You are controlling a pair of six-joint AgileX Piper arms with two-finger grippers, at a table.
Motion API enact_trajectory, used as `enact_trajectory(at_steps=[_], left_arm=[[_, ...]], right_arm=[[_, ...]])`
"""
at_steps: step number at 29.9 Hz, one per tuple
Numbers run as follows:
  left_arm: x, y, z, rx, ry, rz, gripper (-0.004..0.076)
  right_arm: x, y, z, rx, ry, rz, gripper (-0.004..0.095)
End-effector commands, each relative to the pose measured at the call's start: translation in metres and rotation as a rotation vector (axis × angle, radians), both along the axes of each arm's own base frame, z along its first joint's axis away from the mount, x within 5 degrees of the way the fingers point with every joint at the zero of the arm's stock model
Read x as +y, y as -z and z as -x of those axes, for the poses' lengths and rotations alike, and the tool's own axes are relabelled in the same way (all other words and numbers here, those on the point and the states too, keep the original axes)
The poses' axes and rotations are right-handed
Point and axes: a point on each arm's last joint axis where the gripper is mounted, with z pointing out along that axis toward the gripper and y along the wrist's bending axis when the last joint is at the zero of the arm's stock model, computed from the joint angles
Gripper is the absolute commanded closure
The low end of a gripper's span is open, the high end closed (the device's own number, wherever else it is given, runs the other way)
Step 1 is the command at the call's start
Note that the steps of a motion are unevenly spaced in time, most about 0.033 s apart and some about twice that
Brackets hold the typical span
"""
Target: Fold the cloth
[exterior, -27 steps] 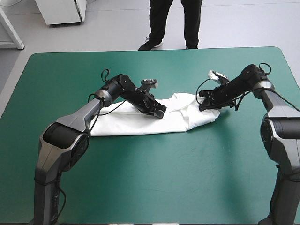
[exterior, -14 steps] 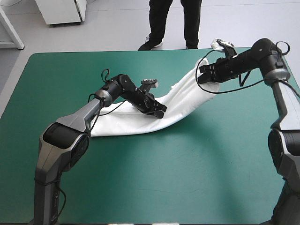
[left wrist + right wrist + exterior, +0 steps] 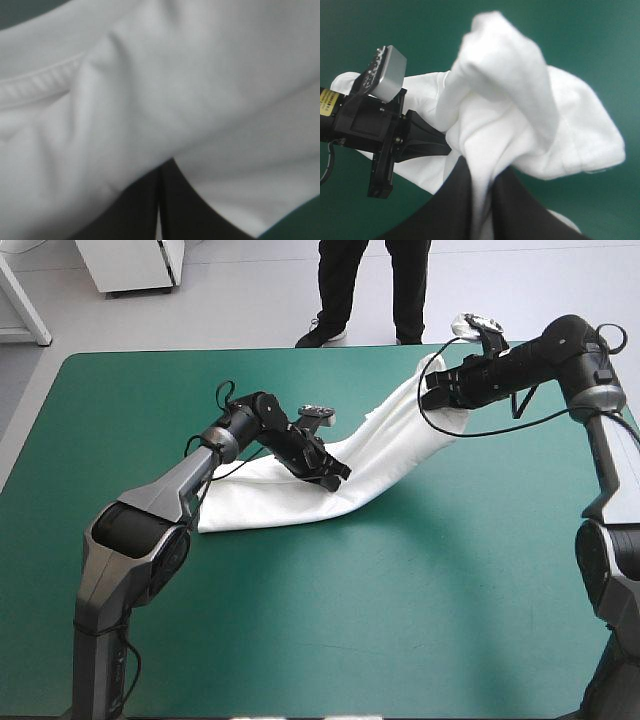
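The T-shirt (image 3: 385, 445) runs diagonally from centre-left of the frame to the upper right, its raised end pinched by the right gripper (image 3: 430, 392), its middle under the shut, empty left gripper (image 3: 338, 473).

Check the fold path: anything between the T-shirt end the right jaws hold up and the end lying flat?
Yes: the left jaws, shut and empty over the T-shirt mid-length, sit on that path. Nothing else shows on the teal-green cover.

Teal-green table cover (image 3: 330, 640).
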Motion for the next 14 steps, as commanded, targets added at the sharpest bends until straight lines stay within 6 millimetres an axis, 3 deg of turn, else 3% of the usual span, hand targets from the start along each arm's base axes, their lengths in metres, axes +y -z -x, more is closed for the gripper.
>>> enact_trajectory(at_steps=[1,6,14], left_arm=[[0.012,-0.077,0.008,-0.142,-0.004,-0.006,0.0733],[0.043,-0.147,0.015,-0.263,-0.062,-0.017,0.0733],[0.1,-0.232,0.053,-0.45,-0.183,0.013,0.0733]], right_arm=[[-0.001,-0.048,0.017,-0.14,0.022,-0.068,0.0923],[0.004,-0.049,0.019,-0.132,0.017,-0.075,0.0923],[0.052,-0.047,0.028,-0.129,-0.099,-0.062,0.0923]])
